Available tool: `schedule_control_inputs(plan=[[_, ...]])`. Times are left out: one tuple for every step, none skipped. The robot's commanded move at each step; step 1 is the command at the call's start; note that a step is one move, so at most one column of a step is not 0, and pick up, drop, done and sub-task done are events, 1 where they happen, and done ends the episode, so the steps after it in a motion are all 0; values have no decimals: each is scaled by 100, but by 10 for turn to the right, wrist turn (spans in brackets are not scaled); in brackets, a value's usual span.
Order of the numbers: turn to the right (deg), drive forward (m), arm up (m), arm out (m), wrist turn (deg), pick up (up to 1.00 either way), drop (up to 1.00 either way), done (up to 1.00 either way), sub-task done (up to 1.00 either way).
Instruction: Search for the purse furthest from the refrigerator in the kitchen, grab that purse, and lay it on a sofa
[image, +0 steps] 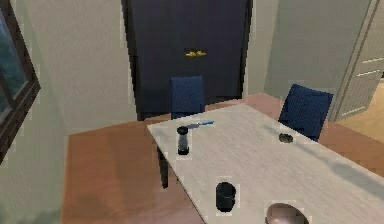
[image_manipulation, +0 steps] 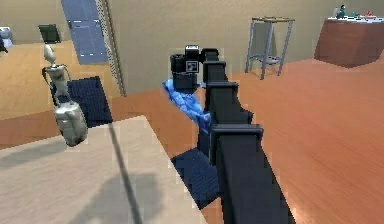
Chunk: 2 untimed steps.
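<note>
Two risks. Tool (image_manipulation: 184, 76) sits at far end of the arm (image_manipulation: 238, 150); can't tell whether it's spread or pressed together. Blue bag (image_manipulation: 188, 103), prob. the purse, hangs just under the tool, clear of floor (image_manipulation: 320, 120) & table (image_manipulation: 100, 180), so the tool holds it. Risk 1: bag dangles low, w/ a dark blue chair (image_manipulation: 196, 172) below it and the table edge nearer the robot than the tool. Carrying it to a sofa means turning the base, and w/ arm out the bag could snag on either & pull loose. Risk 2: pale figurine (image_manipulation: 66, 104) on the table, well apart from the tool, could get knocked by a swing.
</note>
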Motion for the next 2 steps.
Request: schedule_control_inputs(plan=[[0, 0, 0, 0, -450, 0, 0, 0, 0], [0, 0, 0, 0, -450, 0, 0, 0, 0]])
